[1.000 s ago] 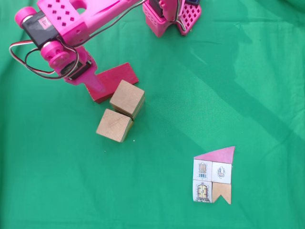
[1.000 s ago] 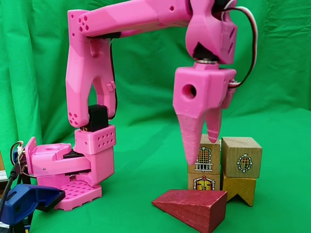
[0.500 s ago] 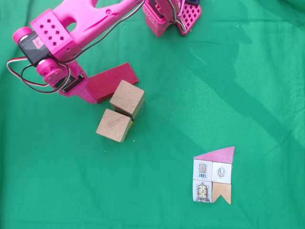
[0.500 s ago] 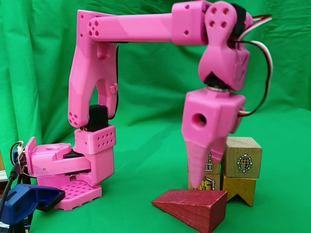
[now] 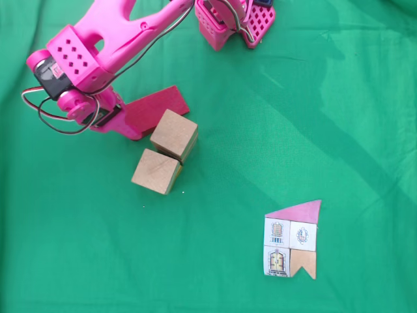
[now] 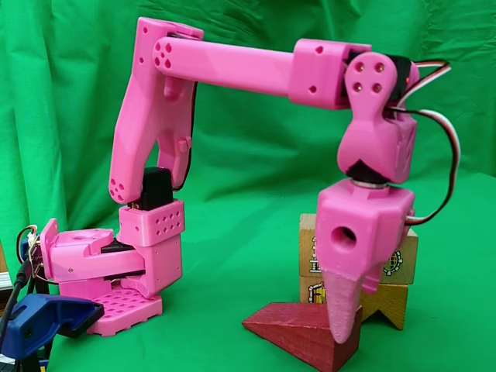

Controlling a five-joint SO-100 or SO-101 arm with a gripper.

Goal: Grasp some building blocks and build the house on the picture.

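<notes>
Green cloth (image 5: 339, 98) covers table; creased green backdrop (image 6: 62, 93) behind.

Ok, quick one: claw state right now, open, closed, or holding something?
Claw: tips down at the dark-red roof block; cannot be told whether it is open, closed or gripping the block, since the fingers overlap in both fixed views.

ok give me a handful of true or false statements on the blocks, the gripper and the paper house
1. The gripper is down at the dark-red block. True.
2. The dark-red block sits on top of the stacked cubes. False: it lies on the green cloth beside them.
3. The paper house has a pink roof. True.
4. The paper house touches the cubes. False: it lies well apart from them in the fixed view from above.
</notes>
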